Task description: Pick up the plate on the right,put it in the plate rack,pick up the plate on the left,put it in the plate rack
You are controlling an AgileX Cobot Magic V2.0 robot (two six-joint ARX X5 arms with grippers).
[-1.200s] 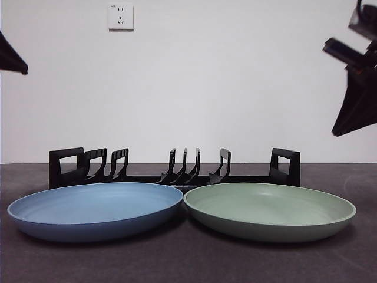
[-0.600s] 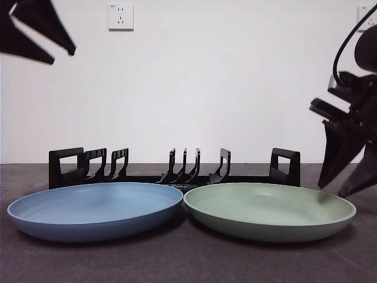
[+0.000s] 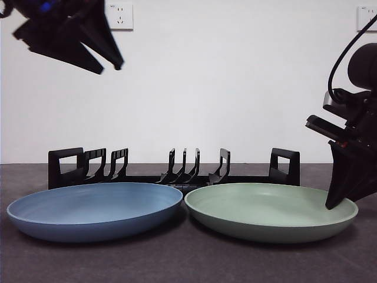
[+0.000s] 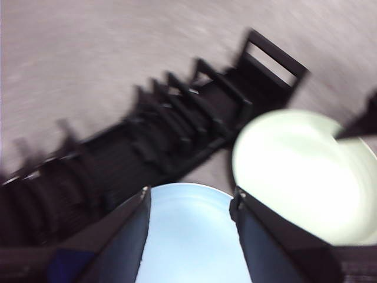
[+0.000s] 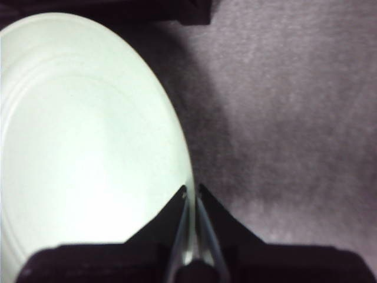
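Observation:
A green plate (image 3: 265, 209) lies on the right and a blue plate (image 3: 94, 209) on the left, rims nearly touching. Behind them stands the black plate rack (image 3: 182, 174), with nothing in it. My right gripper (image 3: 337, 203) is down at the green plate's right rim. In the right wrist view its jaws (image 5: 191, 191) pinch the rim of the green plate (image 5: 76, 135), shut on it. My left gripper (image 3: 112, 63) hangs high at the upper left. Its wrist view shows the left gripper (image 4: 189, 197) open, above the blue plate (image 4: 188, 236) and the rack (image 4: 177, 130).
The table (image 3: 188, 265) is covered in dark grey cloth. A white wall with a socket (image 3: 121, 16) stands behind the rack. The left wrist view also catches the green plate (image 4: 294, 171) and the right gripper's dark tip (image 4: 359, 124).
My right gripper has come down from the upper right onto the green plate's right rim. The left arm has swung in from the top left corner. The green plate has shifted slightly.

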